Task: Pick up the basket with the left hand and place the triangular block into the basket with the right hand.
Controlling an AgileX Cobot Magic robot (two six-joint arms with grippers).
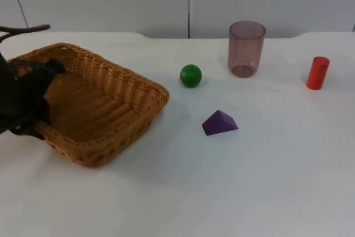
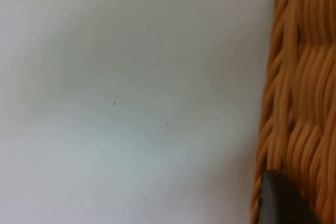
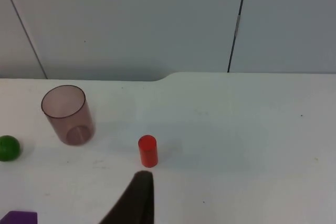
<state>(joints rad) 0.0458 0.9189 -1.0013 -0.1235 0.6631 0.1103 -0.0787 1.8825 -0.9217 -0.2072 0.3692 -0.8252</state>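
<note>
A: What does the top view show?
B: The left gripper sits at the basket rim on the table; whether its fingers are closed, one cannot tell. The purple triangular block lies right of the basket, apart from it, near a green ball, a cup and a red cylinder.

A: And the left wrist view?
B: The woven basket wall is beside a black fingertip.

A: The right wrist view?
B: The right gripper waits above the table; its opening cannot be judged. The block's corner lies near the ball.
</note>
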